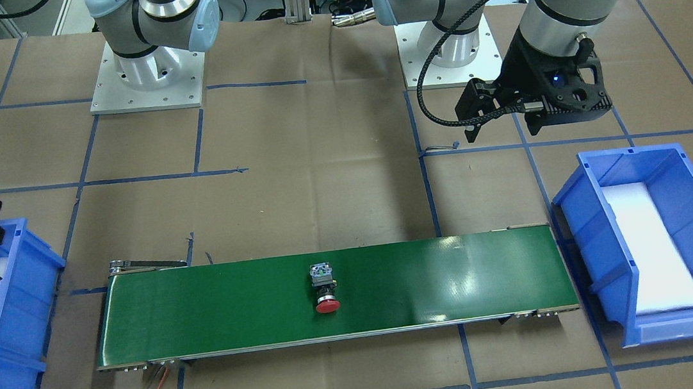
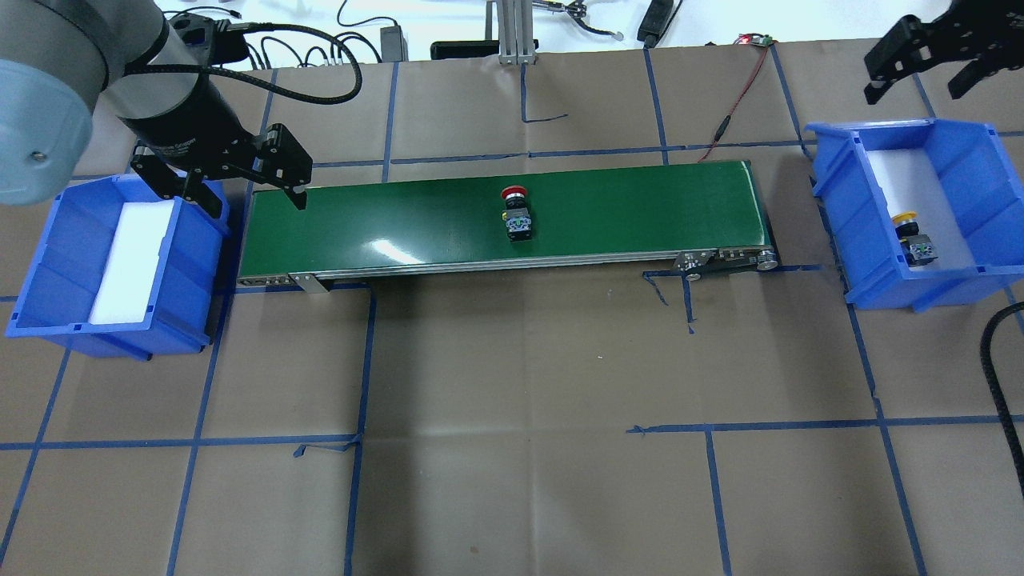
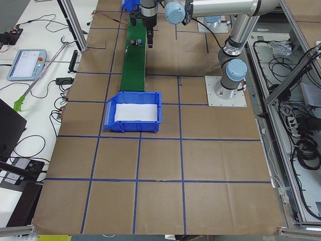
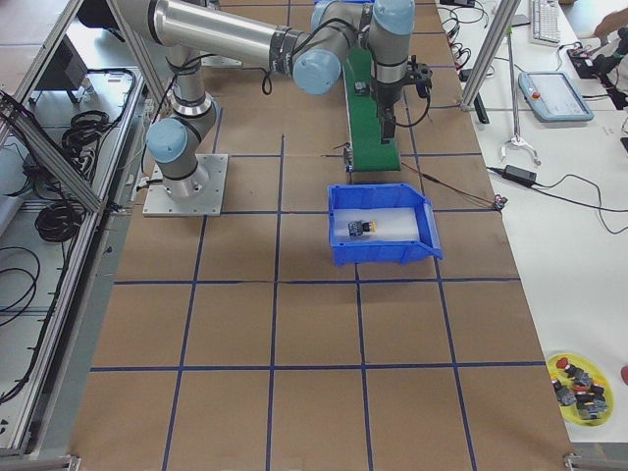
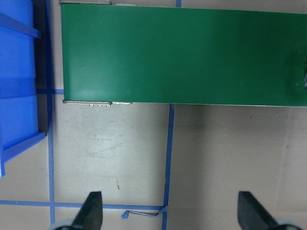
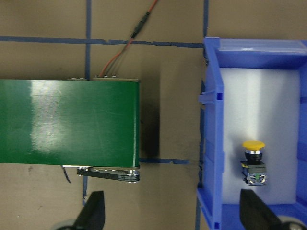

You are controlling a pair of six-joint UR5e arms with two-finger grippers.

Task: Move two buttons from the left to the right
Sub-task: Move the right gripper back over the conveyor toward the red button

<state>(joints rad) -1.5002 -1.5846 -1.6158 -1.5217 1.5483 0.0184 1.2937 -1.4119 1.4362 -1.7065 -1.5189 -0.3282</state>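
The red button lies on its side near the middle of the green conveyor belt; it also shows in the front view. The yellow button lies on the white foam in the blue right bin, and shows in the right wrist view. My left gripper is open and empty above the table beside the belt's left end, next to the blue left bin, which holds only foam. My right gripper is open and empty, raised over the gap between the belt and the right bin.
A red-black wire runs from the belt's far right corner. The two arm bases stand behind the belt. A yellow dish with several spare buttons sits far off in the right side view.
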